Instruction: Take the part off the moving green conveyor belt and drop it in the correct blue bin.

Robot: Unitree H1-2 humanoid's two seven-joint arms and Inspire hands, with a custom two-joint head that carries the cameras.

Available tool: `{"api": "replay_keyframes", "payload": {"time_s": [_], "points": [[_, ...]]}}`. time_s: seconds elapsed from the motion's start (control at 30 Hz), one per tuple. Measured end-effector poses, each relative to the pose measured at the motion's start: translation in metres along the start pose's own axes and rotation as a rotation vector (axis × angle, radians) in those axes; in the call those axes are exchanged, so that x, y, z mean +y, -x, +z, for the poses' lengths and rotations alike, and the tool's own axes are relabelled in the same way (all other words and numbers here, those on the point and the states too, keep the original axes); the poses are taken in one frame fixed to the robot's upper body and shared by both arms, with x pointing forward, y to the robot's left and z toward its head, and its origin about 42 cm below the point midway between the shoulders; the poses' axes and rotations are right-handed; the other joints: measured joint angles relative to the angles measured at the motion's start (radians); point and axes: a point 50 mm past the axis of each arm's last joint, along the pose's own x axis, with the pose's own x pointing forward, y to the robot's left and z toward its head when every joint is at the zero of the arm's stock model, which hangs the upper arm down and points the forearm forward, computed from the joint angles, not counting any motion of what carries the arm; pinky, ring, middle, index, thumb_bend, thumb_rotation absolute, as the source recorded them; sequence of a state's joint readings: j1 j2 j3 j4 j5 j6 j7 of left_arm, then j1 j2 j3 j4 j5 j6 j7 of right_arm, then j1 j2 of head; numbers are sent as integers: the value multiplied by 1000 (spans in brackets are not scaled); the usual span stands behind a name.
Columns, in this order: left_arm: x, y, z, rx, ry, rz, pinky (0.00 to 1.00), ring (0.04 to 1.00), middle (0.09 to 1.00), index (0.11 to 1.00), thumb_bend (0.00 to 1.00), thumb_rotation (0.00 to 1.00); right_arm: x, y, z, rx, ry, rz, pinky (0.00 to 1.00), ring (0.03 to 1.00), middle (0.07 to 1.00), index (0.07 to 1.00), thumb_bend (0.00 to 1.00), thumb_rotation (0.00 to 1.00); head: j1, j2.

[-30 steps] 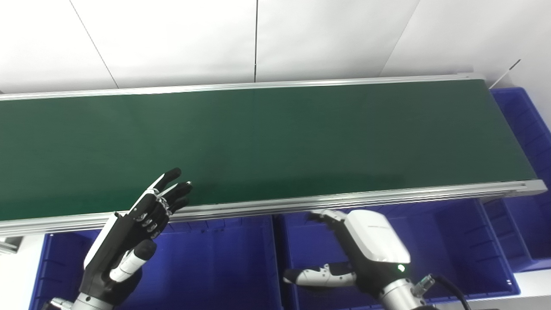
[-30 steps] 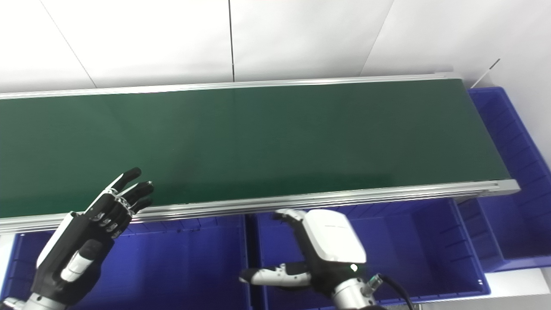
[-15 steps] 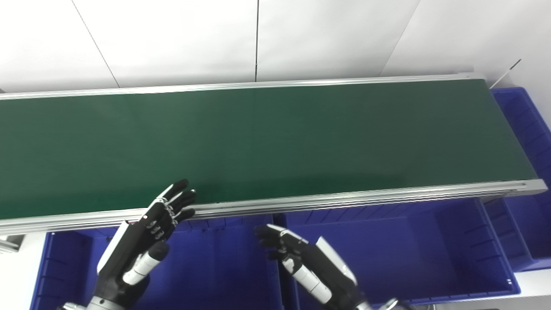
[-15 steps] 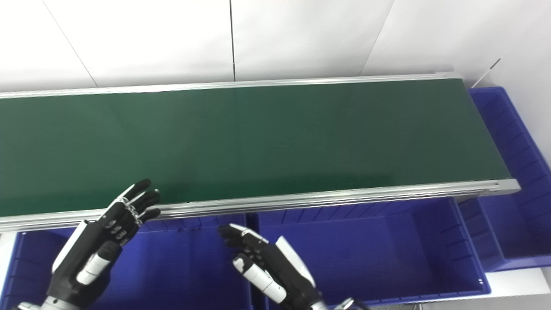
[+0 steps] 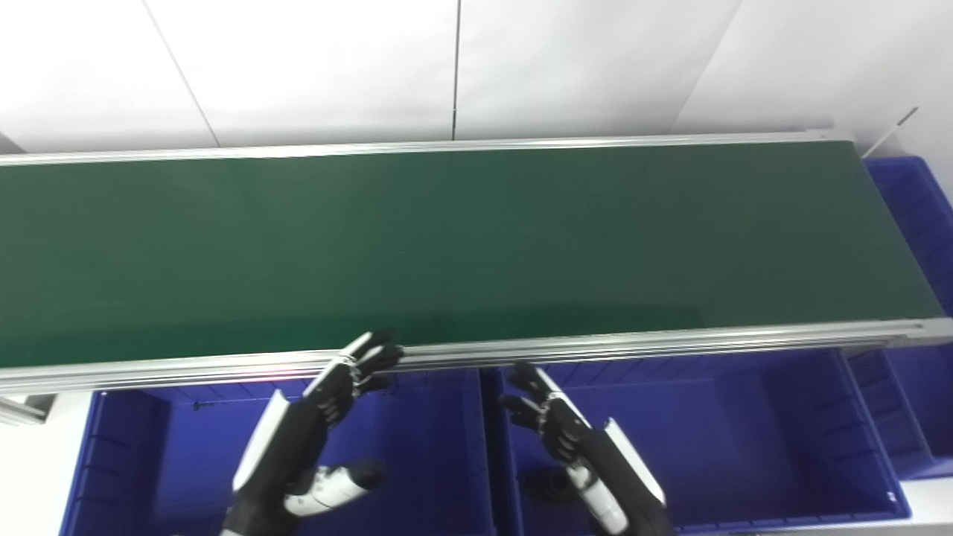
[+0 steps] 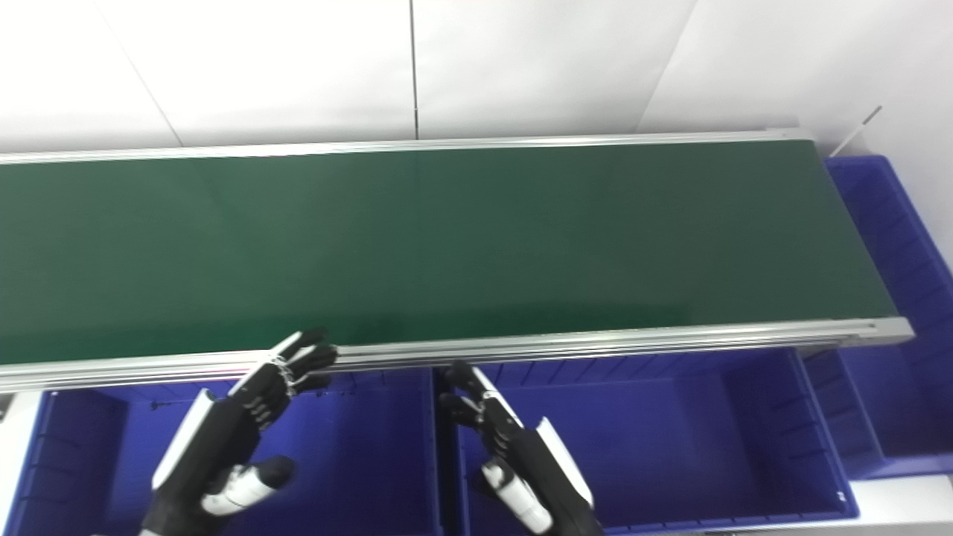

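The green conveyor belt (image 5: 476,238) runs across the view and carries no part. My left hand (image 5: 298,447) is open and empty over the left blue bin (image 5: 149,447), with its fingertips (image 5: 376,351) at the belt's front rail. My right hand (image 5: 588,454) is open and empty over the middle blue bin (image 5: 744,432), fingers pointing up toward the rail. A small dark shape (image 5: 547,485) lies low in the middle bin beside my right thumb. I cannot tell whether it is a part or a shadow.
A third blue bin (image 5: 919,201) stands past the belt's right end. The belt's silver front rail (image 5: 670,341) runs just above the two front bins. A white wall stands behind the belt.
My right hand has turned from palm-down to fingers-up and shifted left over the middle bin. My left hand has moved right and down off the belt. The camera has shifted slightly.
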State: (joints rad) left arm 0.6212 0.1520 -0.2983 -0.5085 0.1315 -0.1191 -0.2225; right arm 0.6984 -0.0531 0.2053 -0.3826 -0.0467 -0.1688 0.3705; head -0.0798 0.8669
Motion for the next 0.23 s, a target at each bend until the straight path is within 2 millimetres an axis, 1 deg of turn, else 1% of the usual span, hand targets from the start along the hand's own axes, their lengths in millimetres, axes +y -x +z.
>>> {"api": "replay_keyframes", "payload": {"time_s": [0.03, 0.07, 0.1, 0.13, 0.23], "points": [[-2, 1, -1, 8, -3, 1, 831, 888, 858, 859, 752, 714, 0, 1, -2, 3, 1, -11, 919, 941, 986, 1000, 947, 973, 0, 0], [-3, 3, -2, 12, -3, 1, 827, 887, 861, 858, 749, 713, 0, 2, -4, -6, 4, -25, 916, 938, 982, 1000, 949, 970, -2, -18], [-5, 4, -2, 11, -3, 7, 822, 887, 867, 854, 740, 703, 0, 3, -6, -17, 15, -45, 905, 931, 973, 999, 928, 980, -2, -19], [-5, 5, -3, 6, -5, 12, 820, 888, 869, 853, 736, 701, 0, 4, -8, -33, 39, -65, 901, 931, 972, 999, 916, 985, -9, -40], [-6, 6, -7, 3, -4, 17, 820, 886, 866, 850, 739, 691, 0, 5, -9, -84, 132, -125, 913, 956, 987, 994, 907, 978, -12, -57]]}}
